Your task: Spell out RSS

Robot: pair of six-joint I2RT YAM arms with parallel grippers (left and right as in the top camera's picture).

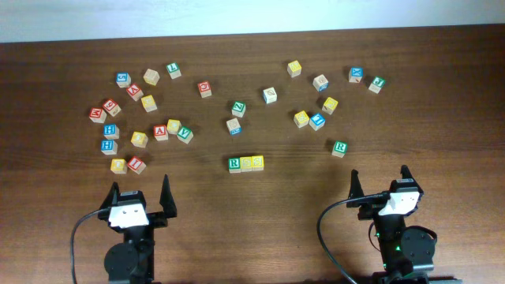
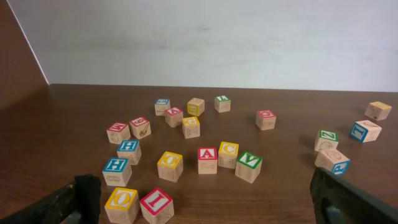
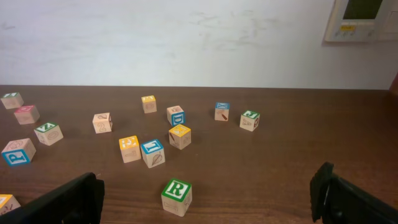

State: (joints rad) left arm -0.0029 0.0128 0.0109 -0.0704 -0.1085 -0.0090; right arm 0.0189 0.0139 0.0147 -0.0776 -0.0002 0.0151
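Observation:
Three wooden cubes stand side by side in a row at the table's middle in the overhead view: a green R cube, then a yellow cube and a second yellow cube, touching. My left gripper is open at the near left, well short of the row, with nothing between its fingers. My right gripper is open at the near right, also holding nothing. In the right wrist view, of the row only a yellow cube's corner shows at the left edge.
Another green R cube lies alone just ahead of my right gripper, also in the right wrist view. Several loose letter cubes lie scattered at the far left and far right. A yellow O cube and a red I cube lie close before my left gripper.

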